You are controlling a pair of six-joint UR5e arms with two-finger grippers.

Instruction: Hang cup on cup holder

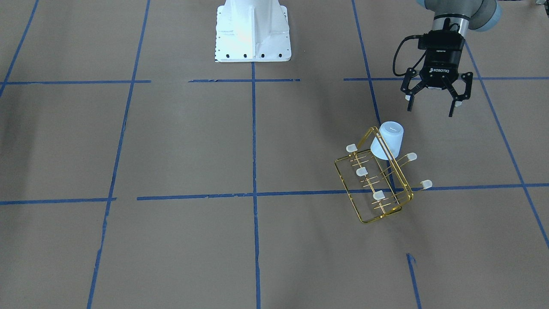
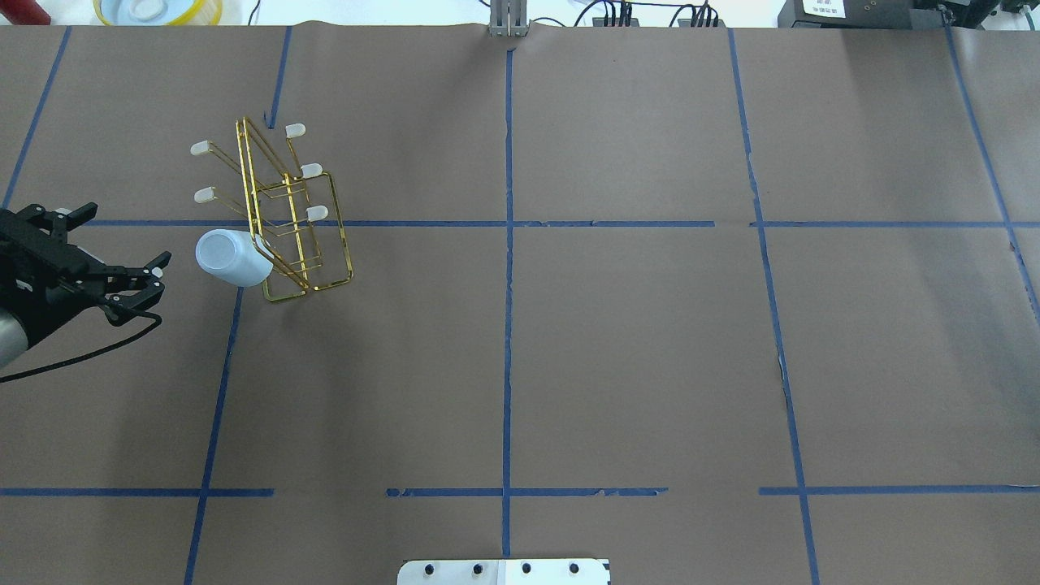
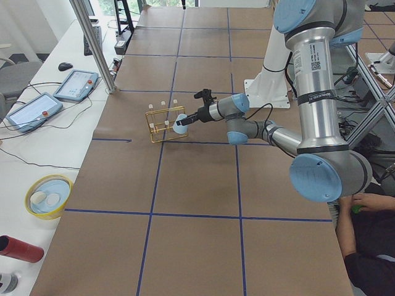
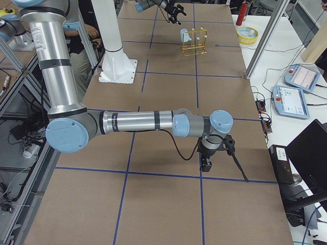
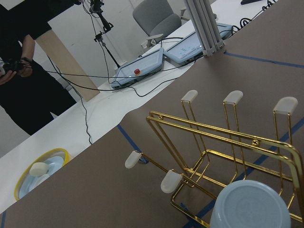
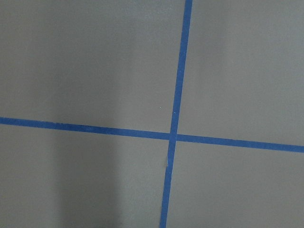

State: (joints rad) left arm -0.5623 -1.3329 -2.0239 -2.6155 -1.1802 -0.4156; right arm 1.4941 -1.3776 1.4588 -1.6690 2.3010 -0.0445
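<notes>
A small pale blue plastic cup [image 1: 387,140] hangs slantwise on the gold wire cup holder [image 1: 362,172]. Its long axis is tilted, with the closed base pointing up and outward, away from the rack and toward the left pincer [image 1: 432,106]. Its mouth faces down into the wires. The prong inside the cup is hidden, while five other prongs show bare whitish caps.

The rack stands on its rectangular base on the robot's left half of the brown paper tabletop [image 1: 171,141], which is marked with blue tape lines. Its length runs roughly away from the robot at a slight diagonal. The cup sits at the rack's end nearest the robot, on the outer side.

The left arm reaches in low from the robot's left, its forearm stretched out over the tabletop and its wrist aiming the pincer at the cup's base. The black fingers are spread wide with nothing between them, and they are near the cup but clear of it. In the left wrist view the cup's round base fills the lower right corner, with the rack just behind it.

The right arm lies stretched out low over the far end of the tabletop, well apart from the rack. The right pincer [image 4: 207,164] points down at the paper, and it is spread wide.
</notes>
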